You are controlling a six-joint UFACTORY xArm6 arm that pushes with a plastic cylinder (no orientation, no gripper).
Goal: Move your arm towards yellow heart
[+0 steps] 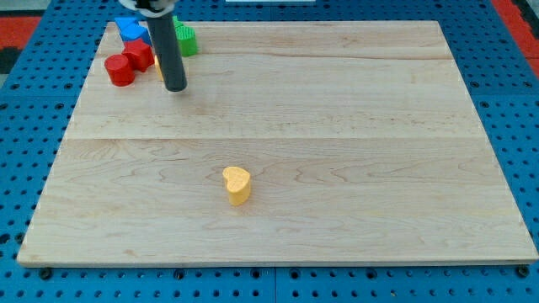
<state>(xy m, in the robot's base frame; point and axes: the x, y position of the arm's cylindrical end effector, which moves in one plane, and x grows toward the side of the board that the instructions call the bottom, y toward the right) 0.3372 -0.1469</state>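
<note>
A yellow heart lies on the wooden board, a little left of centre and toward the view's bottom. My tip is the lower end of a dark rod at the board's upper left. It stands well above and to the left of the yellow heart, far apart from it. The tip sits just right of a cluster of blocks.
At the upper left corner sit a red cylinder, a second red block, a blue block and a green block. A yellow block is mostly hidden behind the rod. Blue pegboard surrounds the board.
</note>
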